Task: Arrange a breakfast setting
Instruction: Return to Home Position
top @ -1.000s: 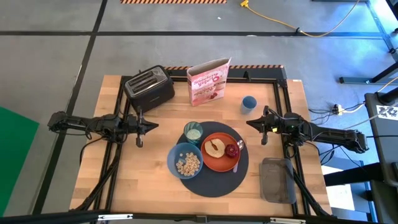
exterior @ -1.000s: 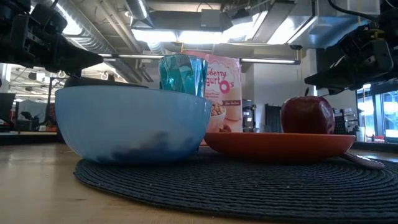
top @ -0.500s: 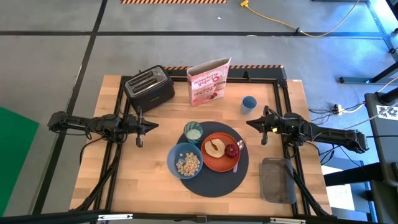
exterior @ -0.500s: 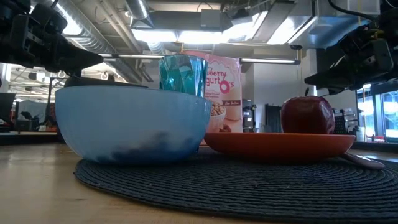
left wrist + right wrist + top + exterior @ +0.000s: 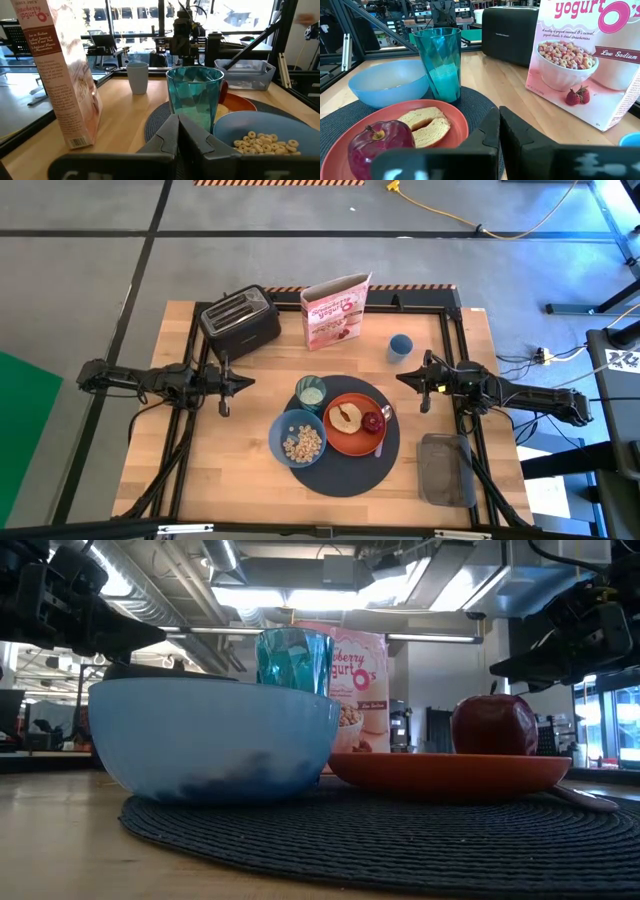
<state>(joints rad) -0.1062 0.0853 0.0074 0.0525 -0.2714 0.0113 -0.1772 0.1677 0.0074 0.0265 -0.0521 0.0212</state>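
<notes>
A round dark-grey mat (image 5: 345,470) lies near the table's middle. On it stand a blue bowl (image 5: 297,438) with cereal rings, an orange plate (image 5: 352,436) bearing a toast slice (image 5: 346,418) and a small red apple (image 5: 372,422), and a pale-green glass (image 5: 311,392). A spoon (image 5: 383,430) lies at the plate's right edge. My left gripper (image 5: 250,382) is shut and empty, left of the glass. My right gripper (image 5: 400,377) is shut and empty, right of the plate.
A black toaster (image 5: 239,321) and a pink cereal box (image 5: 336,311) stand at the back. A blue cup (image 5: 400,346) stands at the back right. A grey open container (image 5: 445,470) lies at the front right. Bare wood shows at the front left.
</notes>
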